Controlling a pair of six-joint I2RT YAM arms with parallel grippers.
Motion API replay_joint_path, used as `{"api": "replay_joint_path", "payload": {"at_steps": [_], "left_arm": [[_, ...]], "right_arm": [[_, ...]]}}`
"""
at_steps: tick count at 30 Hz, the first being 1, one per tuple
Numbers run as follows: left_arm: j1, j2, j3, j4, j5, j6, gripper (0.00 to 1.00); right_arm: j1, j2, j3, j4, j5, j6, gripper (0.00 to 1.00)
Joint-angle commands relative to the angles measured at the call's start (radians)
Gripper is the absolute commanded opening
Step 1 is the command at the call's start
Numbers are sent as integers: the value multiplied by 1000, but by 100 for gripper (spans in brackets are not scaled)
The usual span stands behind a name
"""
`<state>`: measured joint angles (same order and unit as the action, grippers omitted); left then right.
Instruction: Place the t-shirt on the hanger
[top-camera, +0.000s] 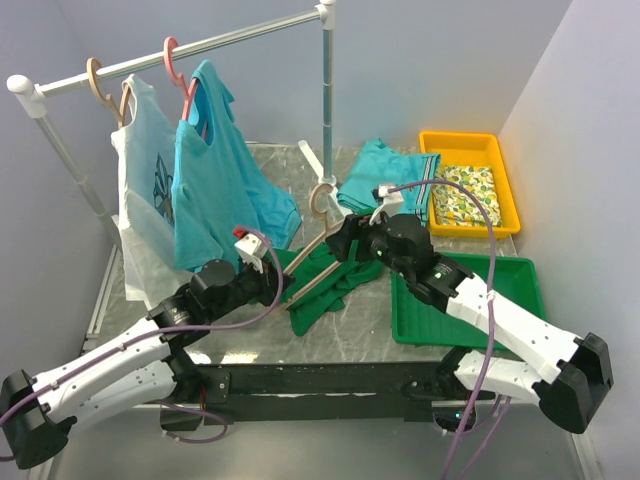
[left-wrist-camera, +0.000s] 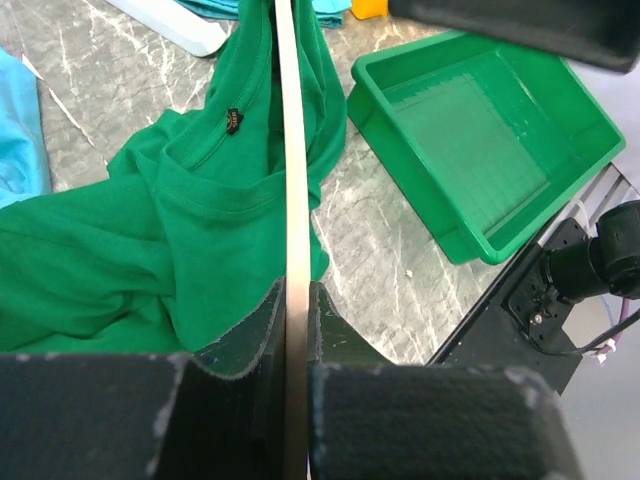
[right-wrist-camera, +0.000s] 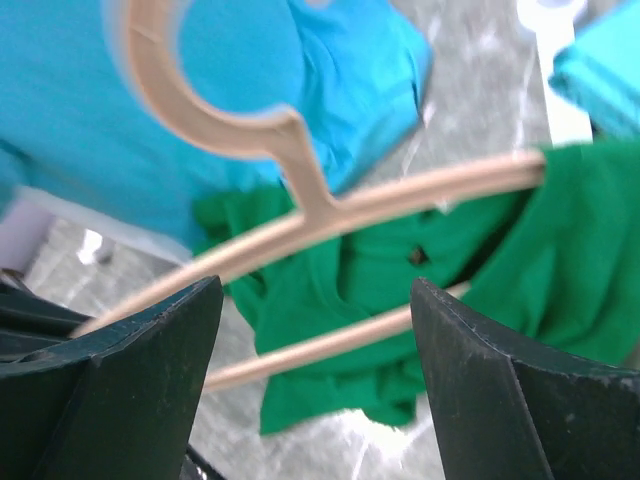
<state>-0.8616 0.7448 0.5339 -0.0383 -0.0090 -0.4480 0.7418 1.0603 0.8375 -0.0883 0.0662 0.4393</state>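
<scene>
T-shirt (top-camera: 315, 310): crumpled on table (top-camera: 330, 345) between both arms, beside green tray (top-camera: 470, 320); fabric draped over one end of hanger (left-wrist-camera: 296, 200). Left gripper (left-wrist-camera: 296, 320): pinched onto other end of hanger. Right gripper (right-wrist-camera: 315, 340): jaws spread wide, hanger just ahead, nothing gripped.

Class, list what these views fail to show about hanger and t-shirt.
- Top view: t-shirt bunched, partly under the left gripper and right gripper; sleeves untraceable.
- Left wrist view: hanger edge-on, hook cut off by the top edge.
- Right wrist view: blur; unclear whether the hanger's end is inside the t-shirt.
</scene>
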Motion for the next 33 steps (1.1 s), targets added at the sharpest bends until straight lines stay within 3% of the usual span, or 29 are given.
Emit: {"api": "replay_joint_path", "payload": {"at_steps": [1, 12, 24, 25, 28, 29, 30, 31, 32, 33], "left_arm": [[-5, 28, 77, 78, 0, 17, 3], [-10, 152, 173, 13, 84, 81, 2], [-50, 245, 258, -49, 87, 130, 2], [-50, 246, 261, -52, 83, 131, 2], [-51, 242, 262, -63, 64, 124, 7], [-51, 234, 261, -64, 32, 121, 14], [-53, 232, 262, -69, 17, 106, 18], [-51, 231, 265, -77, 12, 98, 22], [-51, 226, 270, -83, -47, 86, 33], [-51, 225, 273, -101, -78, 45, 37]], "right_arm": [[1, 18, 20, 120, 1, -50, 84], [1, 136, 78, 154, 112, -111, 82], [2, 201, 55, 223, 218, -123, 70], [1, 202, 55, 228, 213, -125, 68], [2, 224, 58, 236, 201, -122, 47], [2, 227, 55, 239, 204, -117, 27], [4, 227, 51, 245, 210, -117, 18], [4, 224, 34, 254, 219, -119, 9], [4, 222, 23, 272, 225, -125, 0], [2, 216, 15, 281, 228, -128, 0]]}}
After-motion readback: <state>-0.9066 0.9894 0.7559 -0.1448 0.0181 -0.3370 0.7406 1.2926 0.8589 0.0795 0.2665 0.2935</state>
